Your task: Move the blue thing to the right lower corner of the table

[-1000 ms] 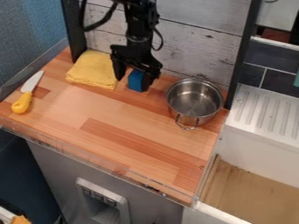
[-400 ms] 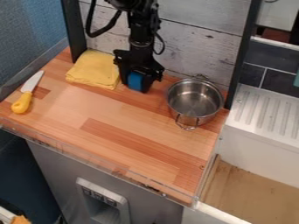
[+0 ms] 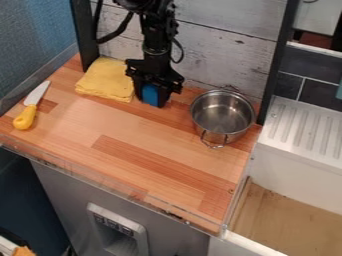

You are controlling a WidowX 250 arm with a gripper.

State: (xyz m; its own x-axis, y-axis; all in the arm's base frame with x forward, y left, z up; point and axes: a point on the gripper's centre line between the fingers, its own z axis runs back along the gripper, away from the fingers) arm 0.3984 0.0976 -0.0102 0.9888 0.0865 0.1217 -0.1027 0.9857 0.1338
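I have my gripper (image 3: 151,98) drawn in around the blue block (image 3: 150,94), one finger on either side of it, and I read that as a hold. The block is at the far side of the wooden table (image 3: 133,135), just right of the folded yellow cloth (image 3: 105,80) and left of the metal pot (image 3: 222,115). I can't tell whether its underside is on the wood or a little above it.

So by my reckoning the grasp is done and the carry is what's left: the block is well apart from the near right corner, and setting it down and letting go still have to follow.

For room, I like the broad stretch of wood that runs diagonally from the gripper to that corner, passing on the near left side of the pot. The pot's near handle (image 3: 212,141) sticks out toward that path, so I'd swing wide of it. The planked wall (image 3: 220,45) stands close behind, so I'd lift and come nearer first. At the goal the table narrows between the clear rim (image 3: 80,172) along the near edge and the drop to the sink basin (image 3: 294,215) on the right; overshooting could tip the block over either. The knife (image 3: 25,115) lies far left, out of my way.
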